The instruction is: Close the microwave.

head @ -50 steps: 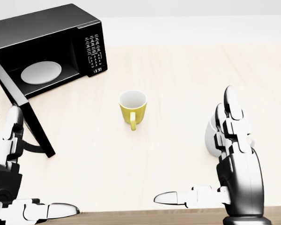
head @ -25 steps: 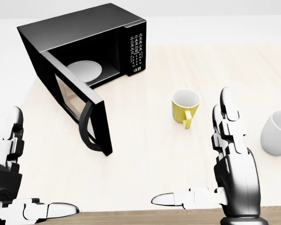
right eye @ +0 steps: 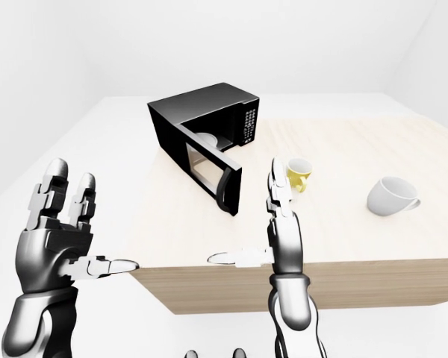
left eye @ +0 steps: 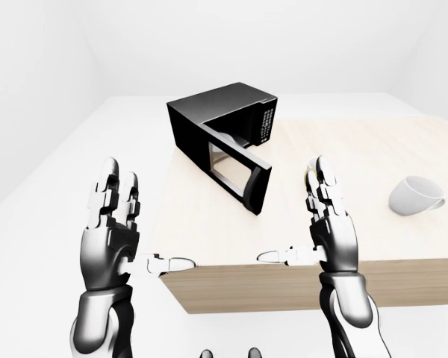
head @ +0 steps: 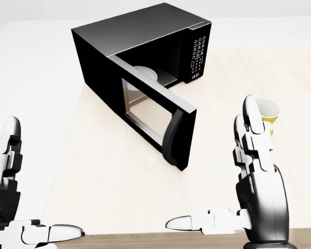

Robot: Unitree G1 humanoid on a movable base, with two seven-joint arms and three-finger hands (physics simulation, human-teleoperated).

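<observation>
Hands come first, low in the head view. My left hand is up at the left with its fingers spread wide, holding nothing. My right hand is up at the right, also spread wide and holding nothing, with its thumb poking left. Both hang over the near edge of the desk and touch nothing.

Past them sits the black microwave near the left end of the desk. Its door is swung open toward me.

My whole view has slid since a moment ago, so my camera moved. The microwave now shows closer to the middle than before. The yellow cup now peeks out just behind my right fingers in the head view. The white cup lies tipped over, far to the right in my left-eye view.
</observation>
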